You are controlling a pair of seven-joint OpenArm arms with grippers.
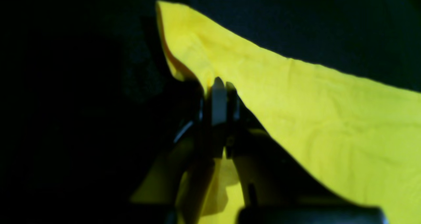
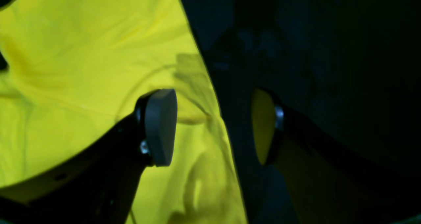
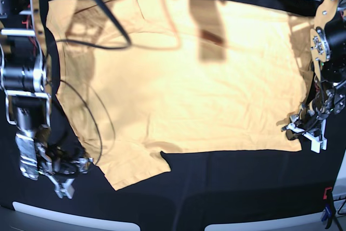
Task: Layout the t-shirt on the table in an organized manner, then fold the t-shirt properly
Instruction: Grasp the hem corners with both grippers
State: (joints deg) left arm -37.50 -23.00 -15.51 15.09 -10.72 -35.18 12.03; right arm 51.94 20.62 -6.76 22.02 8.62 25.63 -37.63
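Note:
The pale yellow-orange t-shirt (image 3: pixel 189 79) lies spread over the black table (image 3: pixel 227 187), with one sleeve pointing to the near left. My left gripper (image 3: pixel 299 129) is at the shirt's near right corner. In the left wrist view it (image 1: pixel 220 86) is shut on the edge of the shirt (image 1: pixel 329 112), and the corner is lifted into a peak. My right gripper (image 3: pixel 67 179) is low over the table beside the near left sleeve. In the right wrist view it (image 2: pixel 213 127) is open and empty. The shirt's edge (image 2: pixel 82 53) runs between its fingers.
Black cables (image 3: pixel 102 14) hang over the shirt's far left part, and a thin cable loop (image 3: pixel 86 112) lies on its left side. White edge strips (image 3: pixel 70 217) line the near rim. A red clamp (image 3: pixel 326 193) sits at the near right.

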